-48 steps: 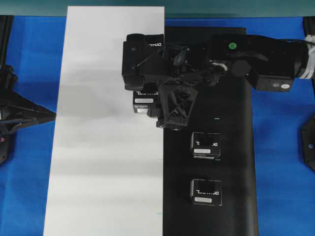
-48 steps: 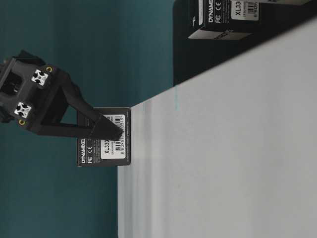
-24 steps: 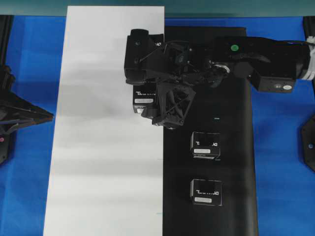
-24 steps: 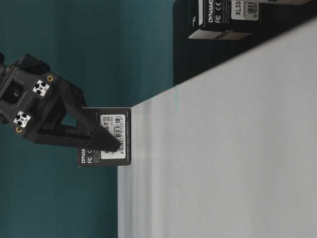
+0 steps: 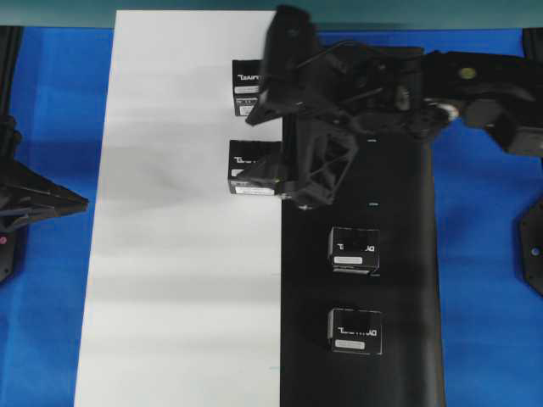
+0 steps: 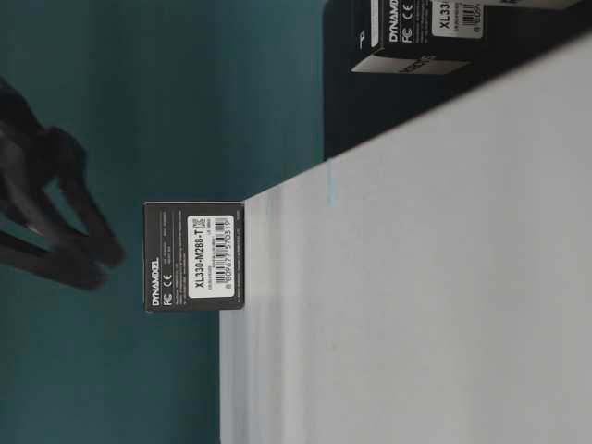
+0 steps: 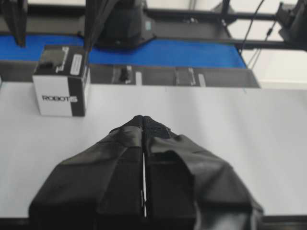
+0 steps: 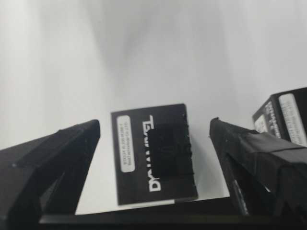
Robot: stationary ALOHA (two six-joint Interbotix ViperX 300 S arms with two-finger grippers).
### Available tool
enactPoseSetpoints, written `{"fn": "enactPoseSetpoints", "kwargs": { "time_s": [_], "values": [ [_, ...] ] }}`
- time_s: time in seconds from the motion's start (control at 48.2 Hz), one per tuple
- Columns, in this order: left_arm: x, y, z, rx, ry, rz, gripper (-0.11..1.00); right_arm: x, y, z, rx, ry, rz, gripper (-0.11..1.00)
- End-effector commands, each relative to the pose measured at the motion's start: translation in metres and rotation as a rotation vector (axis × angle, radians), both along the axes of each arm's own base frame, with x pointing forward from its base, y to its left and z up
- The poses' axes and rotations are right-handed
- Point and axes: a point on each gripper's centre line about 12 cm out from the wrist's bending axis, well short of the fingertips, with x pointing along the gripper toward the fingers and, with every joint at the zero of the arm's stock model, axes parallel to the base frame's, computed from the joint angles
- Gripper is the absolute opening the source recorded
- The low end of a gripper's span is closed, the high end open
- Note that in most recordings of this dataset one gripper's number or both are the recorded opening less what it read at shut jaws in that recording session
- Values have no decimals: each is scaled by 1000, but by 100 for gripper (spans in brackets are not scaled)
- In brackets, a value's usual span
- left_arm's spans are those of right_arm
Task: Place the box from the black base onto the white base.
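Two black boxes lie on the white base (image 5: 170, 254): one at the far end (image 5: 249, 85) and one nearer (image 5: 252, 168), by the seam with the black base (image 5: 399, 212). Two more boxes (image 5: 354, 250) (image 5: 355, 331) lie on the black base. My right gripper (image 5: 288, 161) is open and empty, raised above the nearer box (image 8: 153, 153), which lies flat between and below its fingers. In the table-level view this box (image 6: 194, 256) stands free and the gripper (image 6: 55, 222) is a blur above it. My left gripper (image 7: 144, 120) is shut and empty, raised beside the white base.
The blue tabletop (image 5: 484, 254) surrounds both sheets. The right arm (image 5: 475, 80) reaches across the far end of the black base. The left gripper (image 5: 81, 202) hangs just off the white base's left edge. The far box (image 8: 285, 115) shows at the right in the right wrist view.
My right gripper has lifted off the nearer box and pulled back. The box stays on the white base, and the far box is now uncovered. The left arm has not moved.
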Motion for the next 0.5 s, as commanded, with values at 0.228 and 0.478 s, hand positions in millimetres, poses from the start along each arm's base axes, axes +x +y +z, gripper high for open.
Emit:
{"fn": "enactPoseSetpoints", "kwargs": {
  "time_s": [0.228,0.478],
  "values": [
    [0,-1,13,-1,-32,-4,-4,-38,6,-1,-6,-61,-10,100],
    [0,-1,15,-18,-43,-3,-4,-66,11,0,-20,-130,-14,100]
  ]
}}
